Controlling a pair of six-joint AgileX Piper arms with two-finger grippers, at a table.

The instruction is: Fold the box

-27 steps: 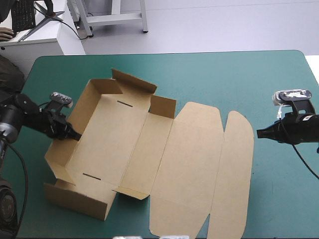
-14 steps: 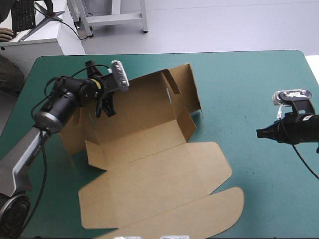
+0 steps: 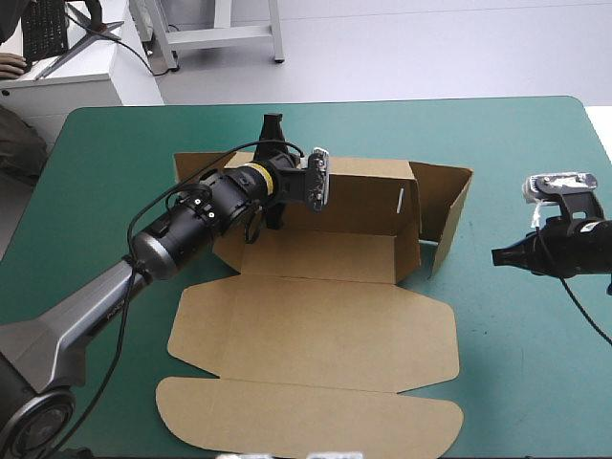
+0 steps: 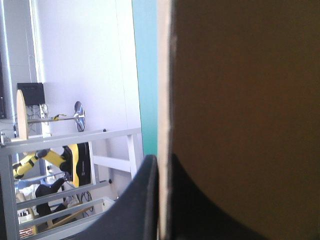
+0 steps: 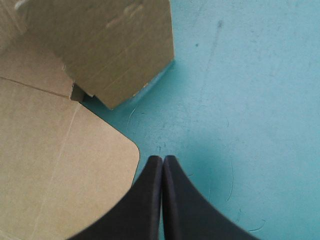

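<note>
Left gripper (image 4: 160,160): black fingers clamped together on a raised wall of the brown cardboard box (image 4: 240,100). In the left wrist view you see the pale cut edge of the board running straight up between the two fingers. In the high view this gripper (image 3: 274,134) sits upper centre of the frame, at the box's far long wall, with the arm reaching in from lower left.

Right gripper (image 5: 163,160): fingers pressed together in one point, holding nothing. It hangs over the bare teal-green table cover (image 5: 240,100), at the right edge of the high view (image 3: 497,256), apart from the box.

Box (image 3: 316,316): middle of the frame, half formed.
- The far wall stands, and so does the right end wall, which leans outward.
- The floor panel is tipped up on edge.
- The lid and its rounded tuck flap lie spread toward the bottom of the frame.
- In the right wrist view the end wall and the lid's rounded corner (image 5: 50,165) lie just ahead of the closed fingers and to one side.

Handling, as judgement:
- Expect a light sheet, stiff across each panel and hinging freely at the scored creases.
- The surface looks smooth, so the whole box probably slides or swings on the cover (image 3: 516,143) when you hold it at one point only.
- Pinch free edges of walls or flaps, close to a crease, and go gently, since thin board dents.
- The leaning end wall is the right gripper's nearest hold.
</note>
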